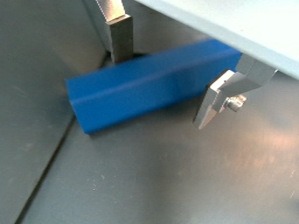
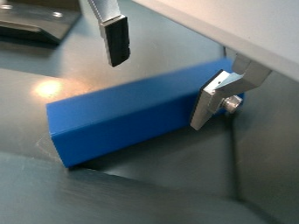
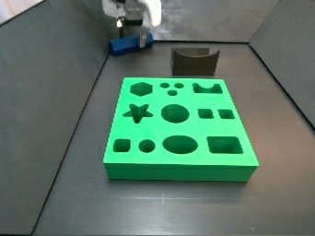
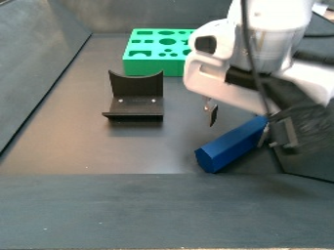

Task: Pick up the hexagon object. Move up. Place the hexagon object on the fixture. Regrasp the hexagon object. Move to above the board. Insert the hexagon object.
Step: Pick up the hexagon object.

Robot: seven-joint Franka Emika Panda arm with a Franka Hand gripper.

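Blue hexagonal bar lies flat on your dark floor, unheld. Your gripper sits low over it, silver fingers spread either side. Dark notched fixture and bright green holed board stand apart.

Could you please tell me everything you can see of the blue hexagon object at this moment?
The hexagon object is a long solid bar, uniformly blue with a matte, plastic-like surface and flat facets meeting at straight edges. It lies on its side on the dark floor, apart from the fixture and the green board, beyond the board's far end in a side view. The hand is lowered over the bar's middle, its open fingers straddling the bar. The pads do not touch it.
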